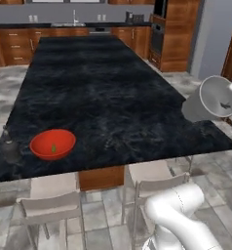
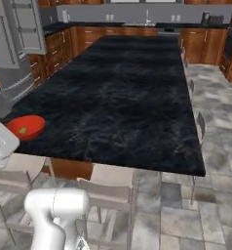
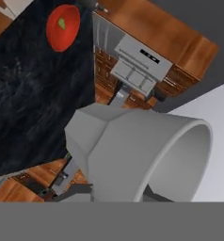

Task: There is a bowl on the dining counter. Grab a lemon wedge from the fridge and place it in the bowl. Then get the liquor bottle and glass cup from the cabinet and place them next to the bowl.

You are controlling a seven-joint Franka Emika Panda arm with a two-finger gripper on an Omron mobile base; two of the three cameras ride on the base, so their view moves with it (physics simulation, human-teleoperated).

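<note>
Kitchen setting: long black marble-look tabletop point(image 1: 113, 93) running away toward wood cabinets along the far wall; grey tile floor, pale chairs tucked under the near edge.

Far left, near edge: liquor bottle point(image 1: 9, 148) standing upright just beside the bowl, already delivered by the look of it. Dark on dark, outline hard to trace; neck barely separable from the marble.

Bowl point(image 1: 52, 143), red and shallow, sits near the left end of the near edge. Lemon wedge point(image 1: 53, 148) lies inside as a tiny greenish speck; shape not resolvable.

Right side, off the tabletop edge: glass cup point(image 1: 209, 99) carried in the air, tipped on its side, mouth facing away from the tabletop. End effector point(image 3: 85, 190) narrow, clamped on the cup at its rim; cup hides most of the fingers in the hand view.

Judgement: the cup is in transit to the bowl and needs righting before set-down.

Fridge point(image 2: 13, 44) cut off at the left frame edge in the right base view.
</note>
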